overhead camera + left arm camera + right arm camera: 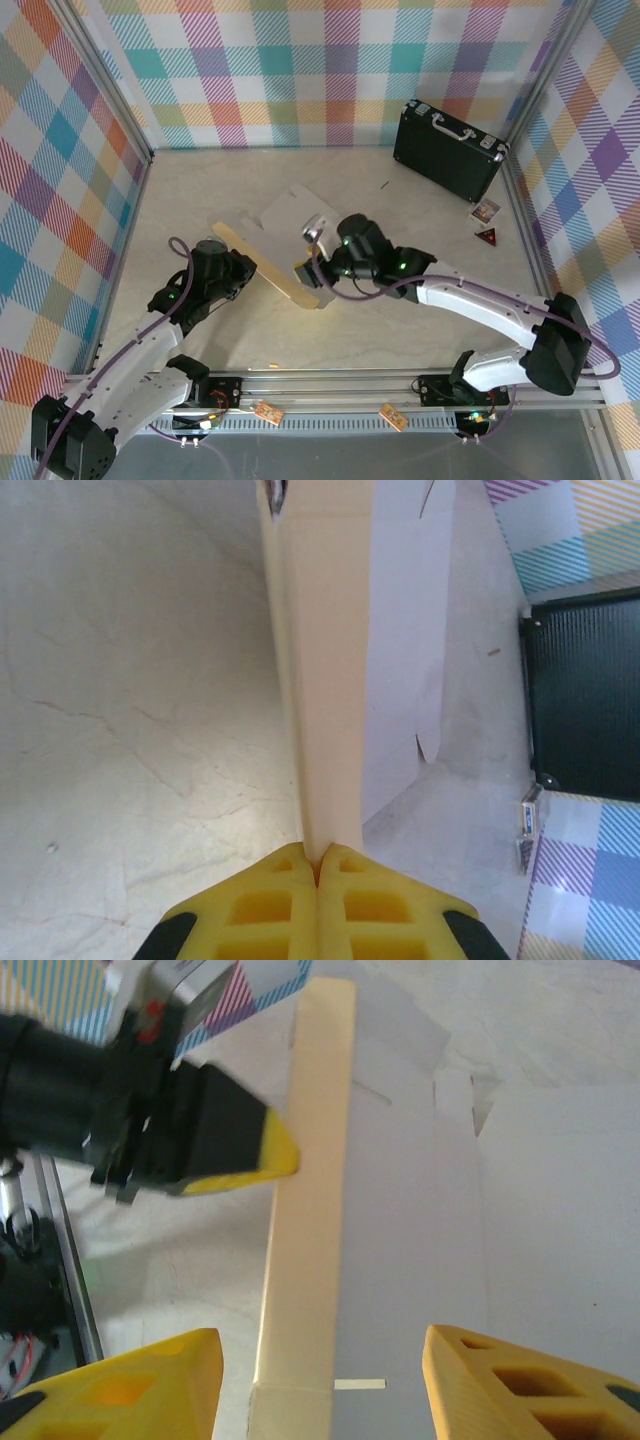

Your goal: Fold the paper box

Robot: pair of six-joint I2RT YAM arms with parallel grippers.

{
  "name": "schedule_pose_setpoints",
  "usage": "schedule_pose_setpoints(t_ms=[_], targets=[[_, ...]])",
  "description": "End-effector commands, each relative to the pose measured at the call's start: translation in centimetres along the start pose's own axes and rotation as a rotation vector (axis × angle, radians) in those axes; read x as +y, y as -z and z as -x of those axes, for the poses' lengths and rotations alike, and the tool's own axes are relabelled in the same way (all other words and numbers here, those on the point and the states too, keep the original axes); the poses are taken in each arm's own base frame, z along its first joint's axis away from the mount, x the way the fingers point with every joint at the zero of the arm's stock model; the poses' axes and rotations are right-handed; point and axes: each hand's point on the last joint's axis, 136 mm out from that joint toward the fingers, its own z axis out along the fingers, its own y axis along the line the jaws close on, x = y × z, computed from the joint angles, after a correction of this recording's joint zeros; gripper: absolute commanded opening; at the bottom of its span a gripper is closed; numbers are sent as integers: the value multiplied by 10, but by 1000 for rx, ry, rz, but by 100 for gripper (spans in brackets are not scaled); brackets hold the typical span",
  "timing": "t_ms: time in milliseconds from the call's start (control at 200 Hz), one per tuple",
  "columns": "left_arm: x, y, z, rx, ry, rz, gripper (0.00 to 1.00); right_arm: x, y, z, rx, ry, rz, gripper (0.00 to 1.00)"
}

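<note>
The paper box (290,213) is held up off the table, white side up, with a long tan flap (262,262) folded upright along its left edge. My left gripper (250,272) is shut on that flap; in the left wrist view the tan flap (325,680) rises straight out of the closed yellow jaws of that gripper (318,865), with the white panel (410,630) to its right. My right gripper (322,1350) stands open astride the near end of the flap (315,1160), its fingers touching nothing. The left gripper's yellow fingertip (272,1158) presses the flap's outer face.
A black briefcase (445,150) stands at the back right corner, and its side appears in the left wrist view (585,690). Two small cards (485,212) lie on the table near the right wall. The aluminium frame rail (330,385) runs along the near edge.
</note>
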Motion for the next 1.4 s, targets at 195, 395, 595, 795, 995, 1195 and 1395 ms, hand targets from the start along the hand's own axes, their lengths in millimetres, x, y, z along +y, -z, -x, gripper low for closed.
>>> schedule_pose_setpoints(t_ms=[195,395,595,795,995,1195,1395], targets=[[6,18,0,11,48,97,0,32,-42,-25,126,234,-112,54],[6,25,2,3,56,108,0,43,-64,-30,168,326,-128,54],[4,28,2,4,66,114,0,49,-75,-41,195,365,-120,53],[4,27,2,9,69,124,0,53,-83,-49,218,392,-109,51],[5,27,1,14,75,124,0,50,-87,-50,216,418,-133,19],[8,25,0,20,62,143,2,46,-83,-46,190,477,-149,0],[14,30,7,-26,40,165,52,40,-79,-54,209,490,-171,0]])
